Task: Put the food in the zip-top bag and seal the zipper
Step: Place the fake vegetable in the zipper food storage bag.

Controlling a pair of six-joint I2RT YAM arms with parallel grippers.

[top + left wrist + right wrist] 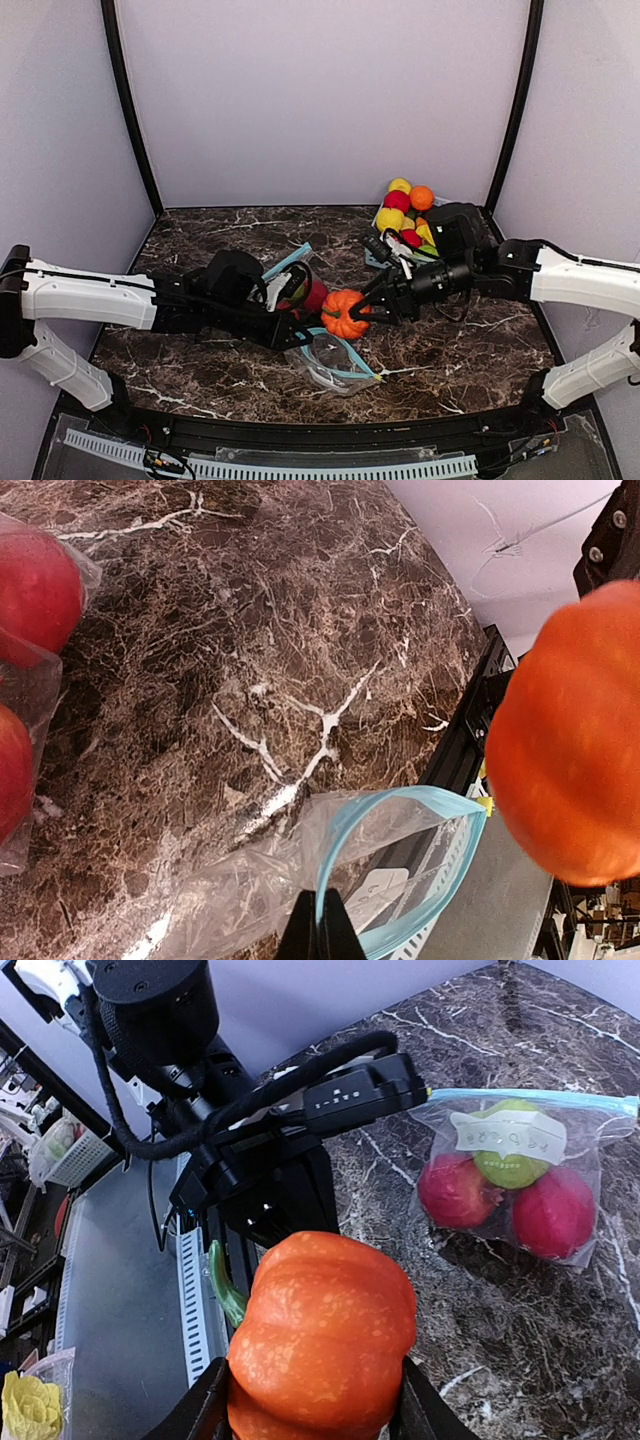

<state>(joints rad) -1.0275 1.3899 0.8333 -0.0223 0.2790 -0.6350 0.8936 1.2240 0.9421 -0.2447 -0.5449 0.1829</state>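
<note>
My right gripper point(368, 308) is shut on an orange toy pumpkin point(345, 313) with a green stem and holds it above the table; in the right wrist view the pumpkin point(320, 1340) sits between the two fingers point(195, 1412). My left gripper point(298, 335) is shut on the blue zipper rim of a clear, empty zip-top bag point(338, 362). In the left wrist view the bag's mouth point(400, 865) gapes open, with the pumpkin point(570, 750) just right of it. A second bag point(510, 1180) holding two red fruits and a green one lies behind.
A pile of yellow, red and orange toy fruits point(405, 208) lies at the back right corner. The filled bag point(305, 292) lies beside my left wrist. A black frame and a white slatted channel point(300, 468) run along the table's front edge.
</note>
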